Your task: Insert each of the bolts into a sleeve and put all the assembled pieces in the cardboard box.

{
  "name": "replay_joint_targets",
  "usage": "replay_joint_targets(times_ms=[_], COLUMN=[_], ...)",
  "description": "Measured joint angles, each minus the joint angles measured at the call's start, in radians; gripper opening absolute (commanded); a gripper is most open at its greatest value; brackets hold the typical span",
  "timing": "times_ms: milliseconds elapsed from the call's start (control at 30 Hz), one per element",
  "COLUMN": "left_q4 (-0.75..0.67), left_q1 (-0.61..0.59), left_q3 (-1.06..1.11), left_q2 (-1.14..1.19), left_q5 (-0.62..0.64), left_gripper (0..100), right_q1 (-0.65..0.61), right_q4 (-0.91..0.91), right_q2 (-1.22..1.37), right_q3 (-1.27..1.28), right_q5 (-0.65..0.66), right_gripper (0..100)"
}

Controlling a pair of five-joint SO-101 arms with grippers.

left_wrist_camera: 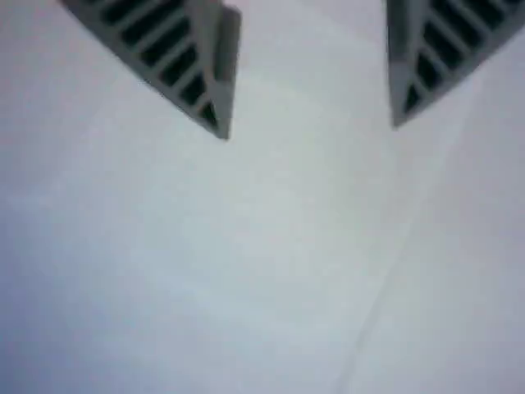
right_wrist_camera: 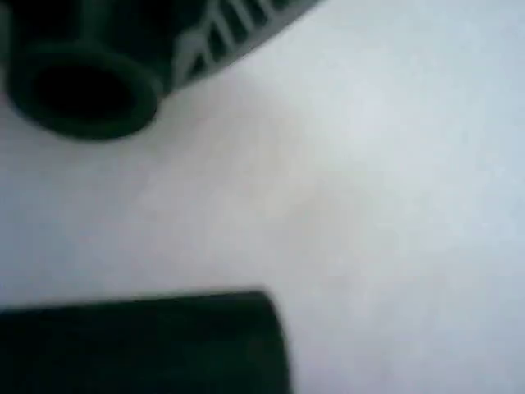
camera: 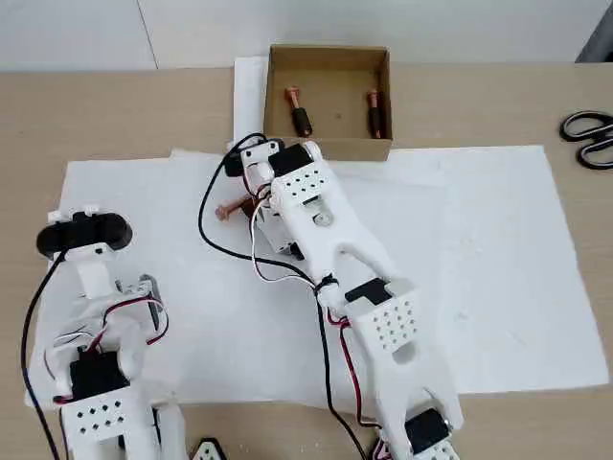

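Two bolts with black sleeves on them (camera: 299, 112) (camera: 374, 112) lie in the cardboard box (camera: 329, 144) at the back. My right gripper (camera: 251, 196) hangs low over the white paper just in front of the box. It is shut on a black sleeve (right_wrist_camera: 82, 90), whose hollow end faces the wrist camera beside a ribbed finger (right_wrist_camera: 234, 29). A copper bolt (camera: 230, 209) lies on the paper at this gripper's left side. My left gripper (left_wrist_camera: 312, 131) is open over bare paper near the front left (camera: 142, 289), holding nothing.
A dark blurred shape (right_wrist_camera: 139, 345) lies close under the right wrist camera; I cannot tell what it is. White paper (camera: 479, 249) covers most of the table. Scissors (camera: 589, 137) lie at the far right edge. Black cables (camera: 206, 225) loop beside the right arm.
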Motion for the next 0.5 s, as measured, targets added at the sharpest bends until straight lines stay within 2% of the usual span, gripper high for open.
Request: replay_joint_targets(times_ms=[233,500], left_q4=[0.0,0.072], left_q1=[0.0,0.023], left_q3=[-0.009,-0.221], left_q2=[0.0,0.012], left_q5=[0.0,0.003], left_gripper=[12,12], right_q1=[0.018,0.081], right_q4=[0.048,0.051], right_q2=[-0.018,-0.27], right_q3=[-0.074,-0.074], right_q5=[0.032,0.032], right_gripper=[0.3,0.3])
